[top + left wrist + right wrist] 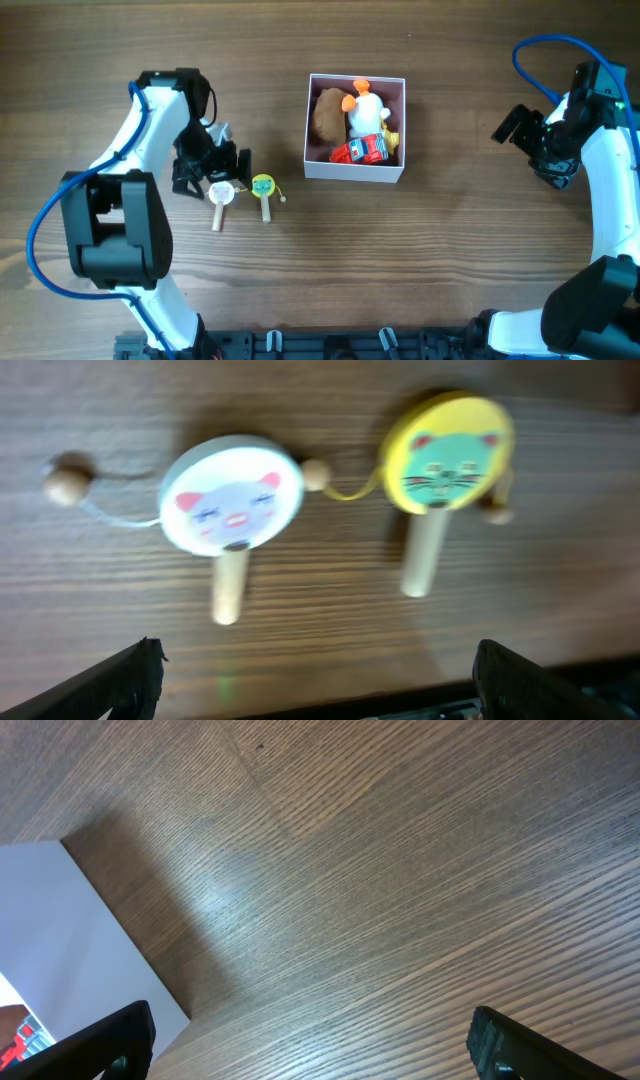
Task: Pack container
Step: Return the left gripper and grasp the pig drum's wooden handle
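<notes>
Left pincer (318, 665), nearest the lens, stands spread, gripping nothing. The container (355, 172) sits mid-bench (450, 250), holding a red truck (360, 151) and a white duck (365, 108). Near its left, under that pincer, lie a white rattle drum (232, 495) and a yellow rattle drum (450, 452). The right pincer (310, 1025), also spread, hangs well right.

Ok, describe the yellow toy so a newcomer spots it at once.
From the white-walled container, look toward the left arm. Two stick-handled rattle drums lie side by side on the table. The yellow drum is nearer the container and has a green cat face, unlike the white drum with pink ears.
</notes>
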You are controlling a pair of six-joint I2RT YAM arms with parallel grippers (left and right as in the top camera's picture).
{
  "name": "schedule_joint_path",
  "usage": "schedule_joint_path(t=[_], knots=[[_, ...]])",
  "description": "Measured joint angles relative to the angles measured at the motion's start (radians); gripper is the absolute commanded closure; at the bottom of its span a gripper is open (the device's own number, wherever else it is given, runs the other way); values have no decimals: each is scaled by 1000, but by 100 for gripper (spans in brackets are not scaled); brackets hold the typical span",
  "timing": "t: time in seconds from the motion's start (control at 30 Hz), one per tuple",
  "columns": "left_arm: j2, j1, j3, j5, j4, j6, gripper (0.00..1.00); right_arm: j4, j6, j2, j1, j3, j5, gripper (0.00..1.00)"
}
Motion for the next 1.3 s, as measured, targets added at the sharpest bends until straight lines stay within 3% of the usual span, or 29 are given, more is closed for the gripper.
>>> schedule_joint_path(t=[0.3, 0.43, 0.67, 0.87, 1.07, 1.17, 1.3], knots=[[-1, -3, -21, -98, -18, -60, 0, -3, 0, 0, 0, 0, 0, 0], [-1, -3, -109, -116, 82, -79, 2, -3, 0, 0, 0, 0, 0, 0], [-3, -3, -223, -123, 179, -93, 17, -2, 0, 0, 0, 0, 0, 0], [-3, -3, -249, -130, 214, -100, 49, -2, 0, 0, 0, 0, 0, 0], [-3, -3, -250, -134, 216, -82, 60, -2, 0, 0, 0, 0, 0, 0], [-3, -3, -250, -134, 217, -73, 73, -2, 0, 0, 0, 0, 0, 0], [-3, -3, -250, -138, 217, -66, 74, -2, 0, 0, 0, 0, 0, 0]])
